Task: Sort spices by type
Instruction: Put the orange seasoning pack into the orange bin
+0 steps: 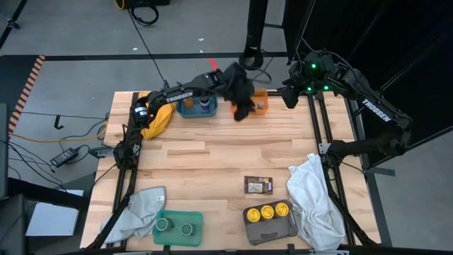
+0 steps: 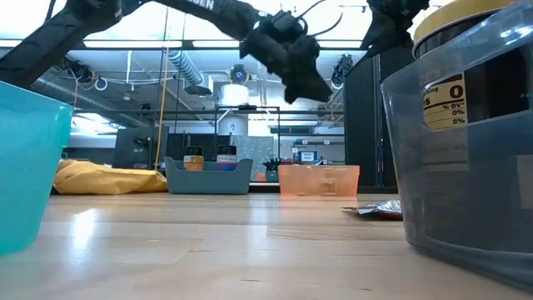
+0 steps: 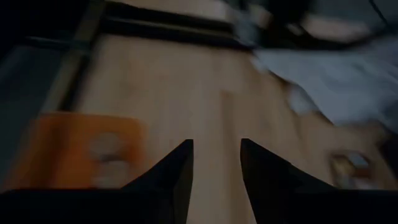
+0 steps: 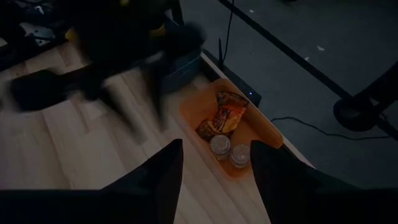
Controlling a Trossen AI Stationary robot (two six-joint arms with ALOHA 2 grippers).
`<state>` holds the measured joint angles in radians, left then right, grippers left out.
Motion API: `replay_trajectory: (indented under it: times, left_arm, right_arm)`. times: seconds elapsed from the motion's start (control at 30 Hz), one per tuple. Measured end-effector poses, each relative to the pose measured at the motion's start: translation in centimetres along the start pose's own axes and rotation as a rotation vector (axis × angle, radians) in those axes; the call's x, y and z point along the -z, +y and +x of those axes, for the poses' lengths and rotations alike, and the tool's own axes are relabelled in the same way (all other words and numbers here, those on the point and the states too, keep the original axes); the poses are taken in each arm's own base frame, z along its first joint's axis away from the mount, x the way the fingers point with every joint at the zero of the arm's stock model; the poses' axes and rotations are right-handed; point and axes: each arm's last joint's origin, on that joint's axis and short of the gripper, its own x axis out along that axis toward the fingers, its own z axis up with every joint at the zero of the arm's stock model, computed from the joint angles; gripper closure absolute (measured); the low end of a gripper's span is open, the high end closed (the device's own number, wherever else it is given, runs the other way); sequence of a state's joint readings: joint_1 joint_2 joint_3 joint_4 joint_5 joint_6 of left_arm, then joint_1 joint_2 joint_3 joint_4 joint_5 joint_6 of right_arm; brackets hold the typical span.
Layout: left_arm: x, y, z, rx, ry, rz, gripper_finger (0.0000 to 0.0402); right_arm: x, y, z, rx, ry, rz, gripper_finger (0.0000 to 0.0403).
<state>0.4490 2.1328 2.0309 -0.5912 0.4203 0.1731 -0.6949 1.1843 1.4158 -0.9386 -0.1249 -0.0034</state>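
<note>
A wooden table [image 1: 212, 163] seen from above holds spice containers already grouped by kind, which suggests the sorting is well along. Three yellow-lidded jars [image 1: 267, 211] sit together in a grey tray [image 1: 269, 228] at the near edge, and two green-lidded jars [image 1: 175, 227] share a green tray [image 1: 178, 236] to their left. A brown packet [image 1: 258, 185] lies loose on the bare wood, apparently not yet sorted. At the far edge, an orange bin [image 4: 264, 134] holds an orange packet [image 4: 225, 117] and two clear-lidded jars [image 4: 229, 149]; beside it a blue-grey bin [image 1: 196, 108] holds more jars. The left gripper [image 1: 241, 108] moves fast, high over the table near the orange bin, fingers parted with nothing between them. The right gripper [image 4: 214, 163] waits near the far right corner, also parted and holding nothing.
</note>
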Motion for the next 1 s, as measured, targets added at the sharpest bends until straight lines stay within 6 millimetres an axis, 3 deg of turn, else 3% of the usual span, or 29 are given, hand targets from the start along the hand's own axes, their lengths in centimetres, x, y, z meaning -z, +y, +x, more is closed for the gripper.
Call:
replay_trajectory:
  times: [0.33,0.5,0.6,0.77,1.0]
  left_arm:
    - [0.4,-9.8,2.5,0.212,0.184,0.162,0.0267]
    - [1.2,-13.7,3.9,0.251,0.212,0.254,0.0267]
    - [2.9,-15.4,5.4,0.280,0.236,0.254,0.0267]
    - [5.2,-16.7,8.1,0.372,0.148,0.110,0.0267]
    - [8.9,-19.4,10.6,0.351,0.057,0.082,0.0263]
  right_arm:
    - [0.0,0.0,0.0,-0.001,0.005,-0.039,0.0207]
    - [0.1,0.0,0.0,-0.001,0.006,-0.044,0.0206]
    - [0.1,0.0,0.0,-0.001,0.006,-0.045,0.0205]
    - [0.1,0.1,0.0,-0.020,0.006,-0.072,0.0206]
    - [0.1,0.2,0.0,-0.065,0.004,-0.086,0.0204]
